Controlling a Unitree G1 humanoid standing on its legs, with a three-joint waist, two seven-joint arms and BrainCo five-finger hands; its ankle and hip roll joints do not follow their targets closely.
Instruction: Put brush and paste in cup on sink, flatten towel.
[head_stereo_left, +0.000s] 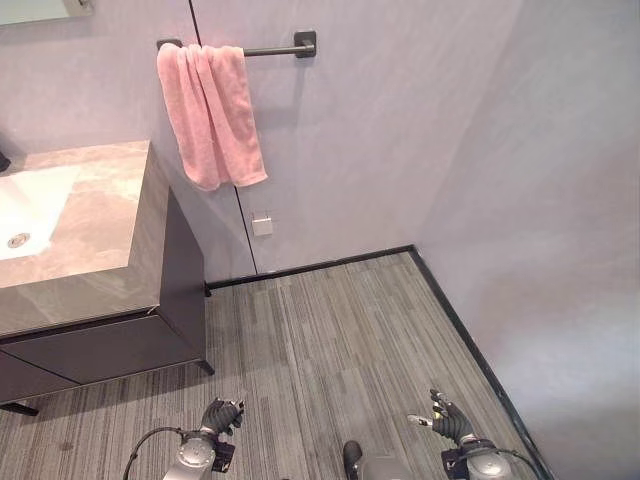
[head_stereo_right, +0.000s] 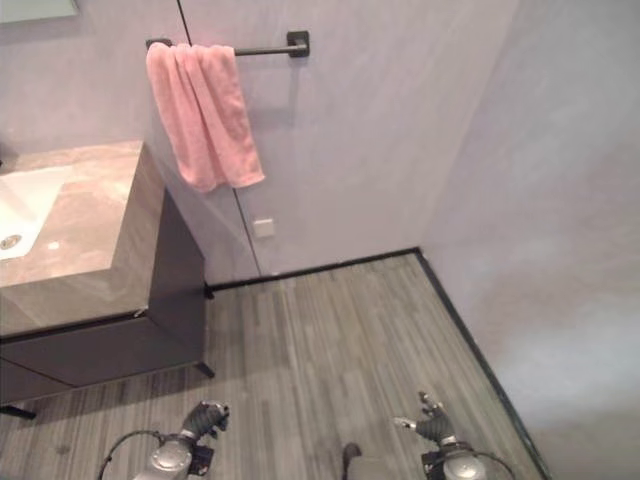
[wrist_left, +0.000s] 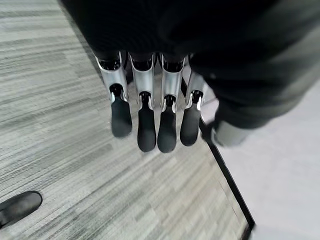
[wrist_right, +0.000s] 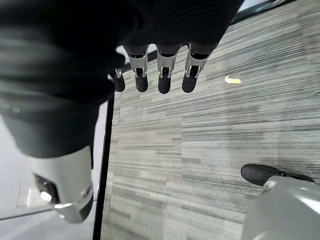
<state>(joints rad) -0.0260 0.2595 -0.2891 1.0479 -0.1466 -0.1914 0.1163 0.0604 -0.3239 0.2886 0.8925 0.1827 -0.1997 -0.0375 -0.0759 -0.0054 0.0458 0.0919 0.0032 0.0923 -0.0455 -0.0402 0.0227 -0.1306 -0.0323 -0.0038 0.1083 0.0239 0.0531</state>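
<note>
Towel (head_stereo_left: 210, 115) on rail (head_stereo_left: 270, 49), right of sink (head_stereo_left: 90, 215)

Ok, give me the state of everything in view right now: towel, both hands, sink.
Pink towel: bunched at the left end of the towel bar, not flattened.
Left hand: low over the floor, fingers curled, holding nothing.
Right hand: low over the floor, open, holding nothing.
Sink: basin dry-looking, nothing on the countertop part that shows.

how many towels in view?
1. A pink towel hangs bunched over the left end of the wall rail, above the sink counter's right edge.
</note>
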